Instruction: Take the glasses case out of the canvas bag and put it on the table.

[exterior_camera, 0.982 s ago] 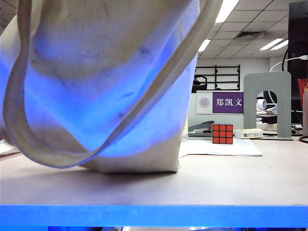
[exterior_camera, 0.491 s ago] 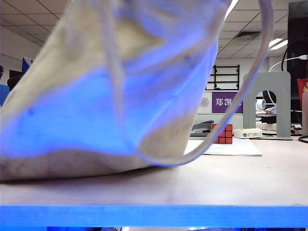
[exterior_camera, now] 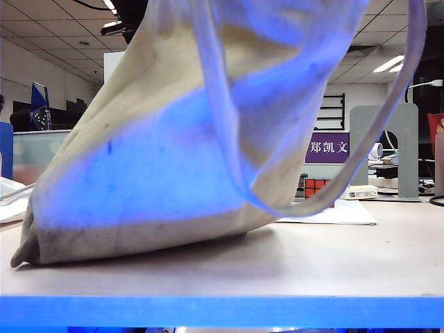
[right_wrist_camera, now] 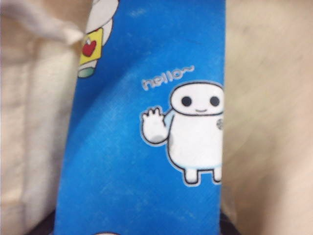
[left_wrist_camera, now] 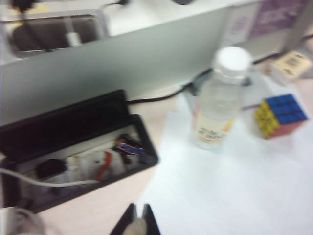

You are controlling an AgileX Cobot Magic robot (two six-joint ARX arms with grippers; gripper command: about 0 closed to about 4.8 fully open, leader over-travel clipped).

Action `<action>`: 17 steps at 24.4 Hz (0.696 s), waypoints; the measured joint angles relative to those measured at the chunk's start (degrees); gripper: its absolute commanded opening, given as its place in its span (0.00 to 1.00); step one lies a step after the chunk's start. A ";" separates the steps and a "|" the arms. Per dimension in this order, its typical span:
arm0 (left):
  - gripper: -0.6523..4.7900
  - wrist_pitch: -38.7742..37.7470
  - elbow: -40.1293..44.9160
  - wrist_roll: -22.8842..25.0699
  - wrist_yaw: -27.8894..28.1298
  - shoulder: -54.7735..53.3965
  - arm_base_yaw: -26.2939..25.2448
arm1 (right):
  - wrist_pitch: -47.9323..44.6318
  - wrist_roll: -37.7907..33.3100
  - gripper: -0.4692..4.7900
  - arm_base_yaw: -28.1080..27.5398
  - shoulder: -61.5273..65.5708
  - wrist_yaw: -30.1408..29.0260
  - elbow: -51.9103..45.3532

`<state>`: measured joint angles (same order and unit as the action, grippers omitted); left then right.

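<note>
Office ceiling panels with strip lights behind, grey partition and purple nameplate [exterior_camera: 329, 148] at the back. Pale beige table [exterior_camera: 333, 260] with a blue strip along the front edge. Large canvas bag [exterior_camera: 173, 139] filling most of the exterior view, bottom edge resting on the table, top lifted out of frame, fabric glowing blue where light passes through. One long strap [exterior_camera: 388, 132] looping down in front of the red Rubik's cube [exterior_camera: 316, 187], which sits on white paper sheets [exterior_camera: 340, 212] behind the bag.

Left gripper [left_wrist_camera: 136, 226] seen only as dark tips at the edge of the left wrist view, jaws together with a scrap of pale cloth showing between them; what it is cannot be told. Beneath it: white paper, a clear water bottle [left_wrist_camera: 218, 100] with a white cap standing upright, the cube just beside, and an open black cable box [left_wrist_camera: 73, 147] set in the table.

Right gripper seen only as dark tips at the bottom edge of its own view; the jaws are apart, one on each side of the glasses case. Filling that view, very close: the glasses case [right_wrist_camera: 146, 127], bright blue with a white waving cartoon figure, lying inside the bag with beige canvas on both sides.
</note>
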<state>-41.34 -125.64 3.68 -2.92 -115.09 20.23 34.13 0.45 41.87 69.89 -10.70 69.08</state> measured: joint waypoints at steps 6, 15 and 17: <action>0.11 6.08 -0.02 -3.26 8.37 0.09 -4.13 | 3.56 0.48 0.57 -0.55 -3.10 2.84 4.63; 0.11 -0.76 2.27 -2.23 16.02 -0.02 -4.44 | 5.25 3.56 0.57 -8.70 -3.85 5.95 6.38; 0.11 -0.04 2.27 -1.99 16.63 0.87 -4.98 | 5.77 4.66 0.57 -11.41 -3.89 6.19 6.38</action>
<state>-41.39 -123.37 1.69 13.72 -114.21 15.25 39.90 5.10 30.46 66.00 -4.51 75.46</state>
